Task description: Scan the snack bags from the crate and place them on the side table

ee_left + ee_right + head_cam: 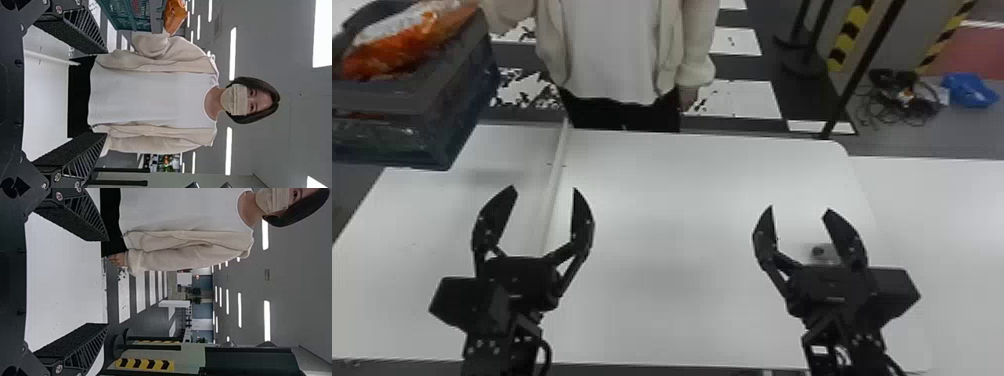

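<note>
Both the left gripper [544, 188] and right gripper [799, 208] are spread wide and empty over the tabletop [657, 225]. Orange snack bag [397, 45] is sitting up top in the crate [382, 95], far left, by the person's sleeve [507, 12]. I'd let the crate settle first, then go in with the left one, pinch gently and lift straight so it doesn't snag. Can't make out any labels, sorry.
</note>
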You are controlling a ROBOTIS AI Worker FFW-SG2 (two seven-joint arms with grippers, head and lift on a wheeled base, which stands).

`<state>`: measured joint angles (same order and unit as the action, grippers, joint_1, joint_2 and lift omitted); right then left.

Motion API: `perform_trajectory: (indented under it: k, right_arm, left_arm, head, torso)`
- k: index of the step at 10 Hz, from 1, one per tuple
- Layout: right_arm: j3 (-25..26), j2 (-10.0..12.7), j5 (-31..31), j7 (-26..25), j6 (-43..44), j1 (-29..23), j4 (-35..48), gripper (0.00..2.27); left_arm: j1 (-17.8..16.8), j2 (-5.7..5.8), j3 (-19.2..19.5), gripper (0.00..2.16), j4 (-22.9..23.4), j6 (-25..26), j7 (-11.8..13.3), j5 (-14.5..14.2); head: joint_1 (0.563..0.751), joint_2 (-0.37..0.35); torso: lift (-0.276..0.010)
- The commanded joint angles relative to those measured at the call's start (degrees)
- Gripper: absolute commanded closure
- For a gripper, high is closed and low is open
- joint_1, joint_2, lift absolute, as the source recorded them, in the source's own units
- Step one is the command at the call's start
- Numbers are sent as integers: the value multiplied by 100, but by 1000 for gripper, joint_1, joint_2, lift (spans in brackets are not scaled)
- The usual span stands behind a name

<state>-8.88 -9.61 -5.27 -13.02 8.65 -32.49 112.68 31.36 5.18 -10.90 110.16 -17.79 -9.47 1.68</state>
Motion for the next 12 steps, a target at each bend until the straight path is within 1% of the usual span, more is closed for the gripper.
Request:
perform_trajectory:
  k: [1,12]
  right_arm:
    - [0,3,0,-8,0,6,0,110]
    - [-18,-6,0,1,0,15,0,110]
  left_arm:
    - [2,0,0,144,5,0,7,-1]
    - [2,0,-9,144,5,-18,7,17]
  head:
    - [695,-61]
    - [695,-61]
  torso:
    - [-50]
    - [-50]
